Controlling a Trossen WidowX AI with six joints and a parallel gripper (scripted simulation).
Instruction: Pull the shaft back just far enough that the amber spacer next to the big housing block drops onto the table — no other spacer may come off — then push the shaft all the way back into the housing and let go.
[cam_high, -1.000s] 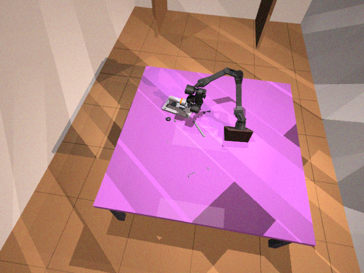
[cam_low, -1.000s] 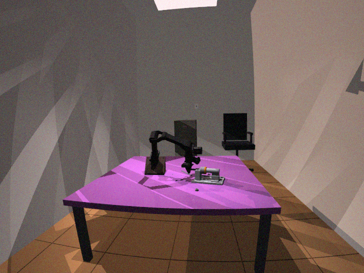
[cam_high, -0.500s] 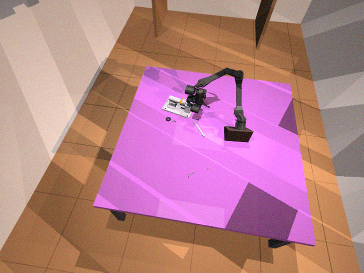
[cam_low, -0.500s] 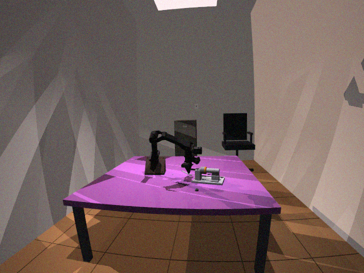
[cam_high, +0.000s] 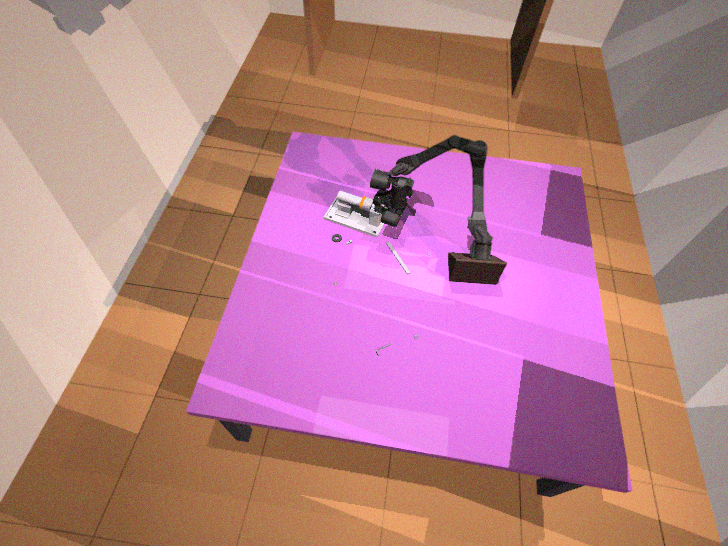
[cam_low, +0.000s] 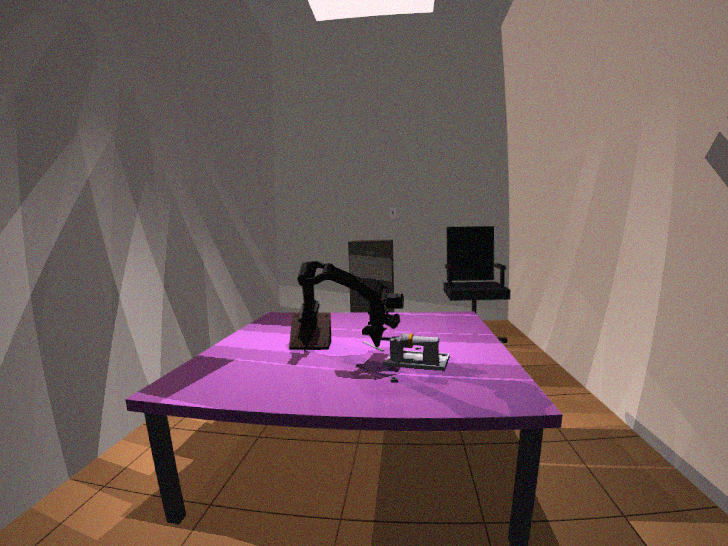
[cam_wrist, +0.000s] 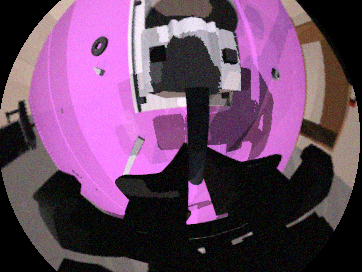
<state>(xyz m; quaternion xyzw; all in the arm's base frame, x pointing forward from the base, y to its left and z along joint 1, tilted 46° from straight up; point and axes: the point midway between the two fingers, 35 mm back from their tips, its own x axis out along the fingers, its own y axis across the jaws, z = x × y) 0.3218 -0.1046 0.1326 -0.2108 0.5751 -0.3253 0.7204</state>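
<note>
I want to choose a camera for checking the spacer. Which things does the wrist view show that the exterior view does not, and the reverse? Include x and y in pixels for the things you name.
Only wrist: the black ring's hole (cam_wrist: 99, 46).
Only exterior: the amber spacer (cam_low: 410, 337) and the arm's brown base block (cam_low: 325, 332).
Both: the dark shaft (cam_wrist: 198, 115) (cam_low: 385, 338), with the gripper (cam_wrist: 190, 145) (cam_low: 378, 343) shut on it.
</note>
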